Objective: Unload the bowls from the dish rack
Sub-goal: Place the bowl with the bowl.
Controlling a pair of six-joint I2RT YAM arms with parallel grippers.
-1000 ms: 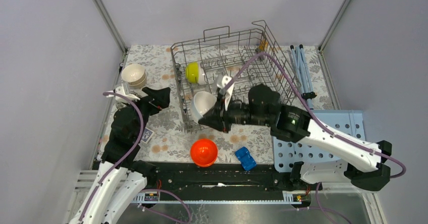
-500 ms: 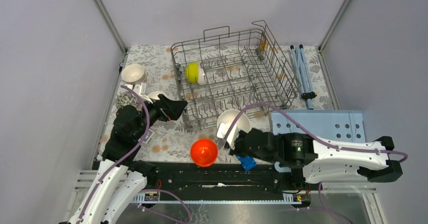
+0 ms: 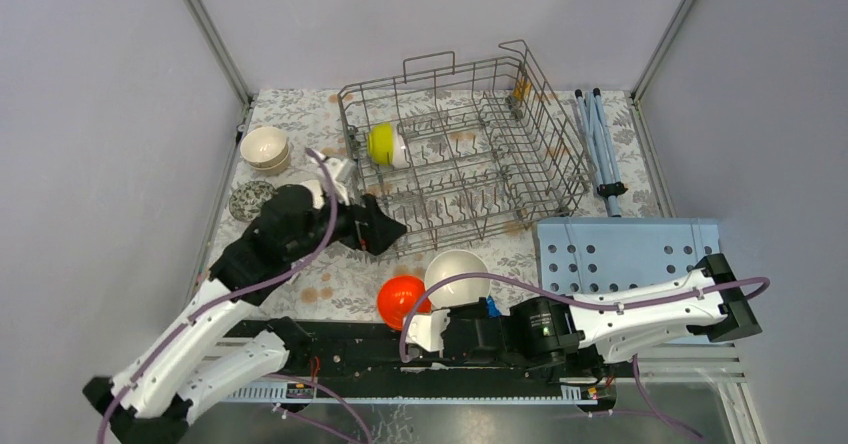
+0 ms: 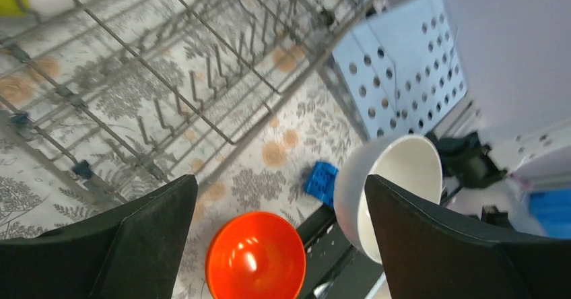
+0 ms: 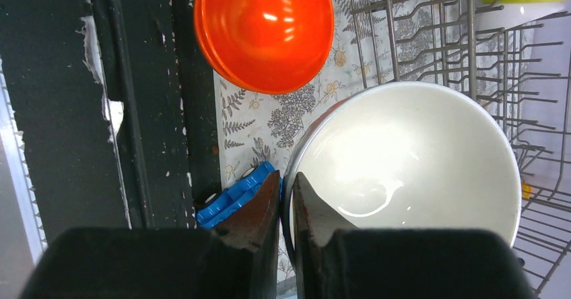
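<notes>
your right gripper (image 5: 286, 184) is pinched on the white bowl (image 5: 404, 157) at its rim, just beside the orange bowl (image 5: 264, 29) (glazed, stiff, probably slick and chippable). left gripper (image 4: 279, 184) gapes wide, empty; take the white bowl from the right gripper by its rim.

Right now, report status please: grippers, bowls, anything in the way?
Right gripper shut on rim of white bowl; left gripper open, empty. Yellow-green bowl in dish rack. Orange bowl, blue toy car close beside white bowl.
</notes>
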